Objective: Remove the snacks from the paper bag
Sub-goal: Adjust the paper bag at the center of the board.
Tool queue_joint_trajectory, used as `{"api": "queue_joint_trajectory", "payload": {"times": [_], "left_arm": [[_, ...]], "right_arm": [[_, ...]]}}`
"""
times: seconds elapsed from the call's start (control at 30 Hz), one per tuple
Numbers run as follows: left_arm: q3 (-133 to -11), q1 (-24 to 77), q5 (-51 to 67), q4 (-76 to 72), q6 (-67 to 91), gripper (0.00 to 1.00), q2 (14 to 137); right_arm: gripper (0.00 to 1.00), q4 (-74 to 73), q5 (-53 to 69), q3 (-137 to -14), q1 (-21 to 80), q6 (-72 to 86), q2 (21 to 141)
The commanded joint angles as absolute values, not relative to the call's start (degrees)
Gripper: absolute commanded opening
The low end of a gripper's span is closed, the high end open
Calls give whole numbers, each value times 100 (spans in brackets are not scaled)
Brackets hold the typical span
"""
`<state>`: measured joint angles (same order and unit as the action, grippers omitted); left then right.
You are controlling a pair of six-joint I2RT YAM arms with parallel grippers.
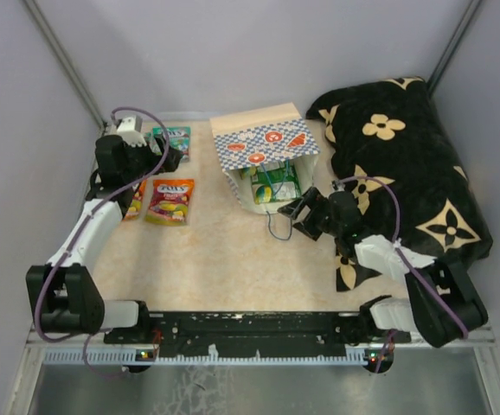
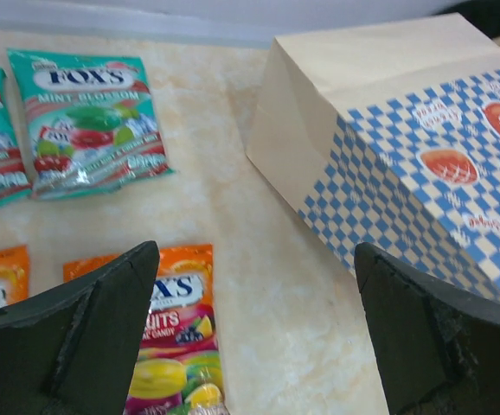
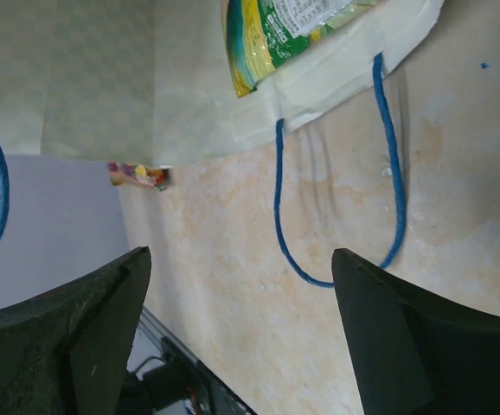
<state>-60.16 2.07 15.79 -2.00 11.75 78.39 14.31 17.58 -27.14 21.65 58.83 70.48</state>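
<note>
Top external view shows the bag (image 1: 263, 147) lying at 12 o'clock on the tabletop (image 1: 224, 251), with snacks (image 1: 273, 183) in its mouth and packets (image 1: 170, 201) at 9 o'clock. Left end effector (image 2: 257, 268) and right end effector (image 3: 241, 268) are both spread apart, holding nothing.

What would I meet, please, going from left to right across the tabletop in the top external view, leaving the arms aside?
orange-yellow snack packet → paper bag → black flowered cloth
</note>
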Motion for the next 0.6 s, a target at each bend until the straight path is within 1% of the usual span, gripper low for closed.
{"api": "queue_joint_trajectory", "payload": {"times": [0.0,0.1,0.2,0.3,0.43,0.57], "left_arm": [[-5095,232,1995,-1007,1537,100,7108],[-4710,236,1902,-921,1604,100,6603],[-4439,234,1871,-854,1687,100,6259],[-4289,231,1957,-883,1741,100,6112],[-4331,225,2040,-798,1784,100,6057],[-4275,229,1997,-808,1839,100,5960]], "right_arm": [[85,2958,596,-2967,2576,7288,7383],[80,3321,141,-3073,2718,7806,7767],[73,3576,-378,-3193,2820,8145,8226],[69,4064,-532,-3322,2826,8488,8931],[67,4276,-610,-3670,2830,8673,9758],[67,4280,-835,-3875,2830,8687,10088]]}}
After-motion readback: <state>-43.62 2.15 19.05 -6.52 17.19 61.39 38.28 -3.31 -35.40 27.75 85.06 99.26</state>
